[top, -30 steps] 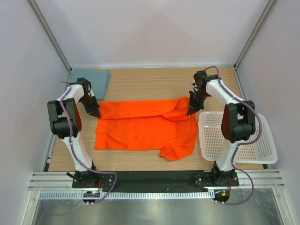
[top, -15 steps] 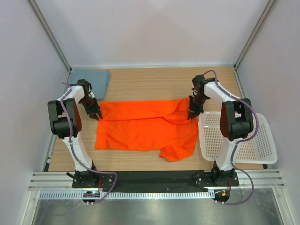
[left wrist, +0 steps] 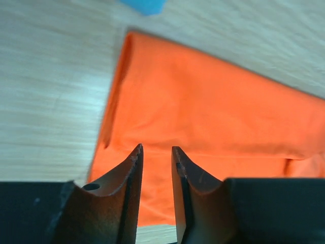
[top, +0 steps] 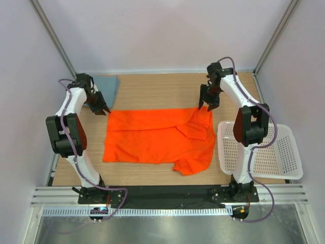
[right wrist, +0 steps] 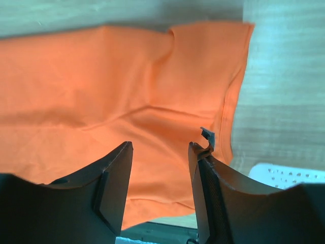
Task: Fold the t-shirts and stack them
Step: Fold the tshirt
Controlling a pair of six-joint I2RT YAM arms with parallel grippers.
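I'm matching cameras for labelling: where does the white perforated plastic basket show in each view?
Top external: white perforated plastic basket at the right edge, mid-height.
Left wrist: not in view.
Right wrist: basket at bottom right corner.
Shared landmark: the bright orange fabric t-shirt, in all three.

Bright orange t-shirt (top: 152,140) half-folded, centre, grey-blue t-shirt (top: 109,85) folded, far-left
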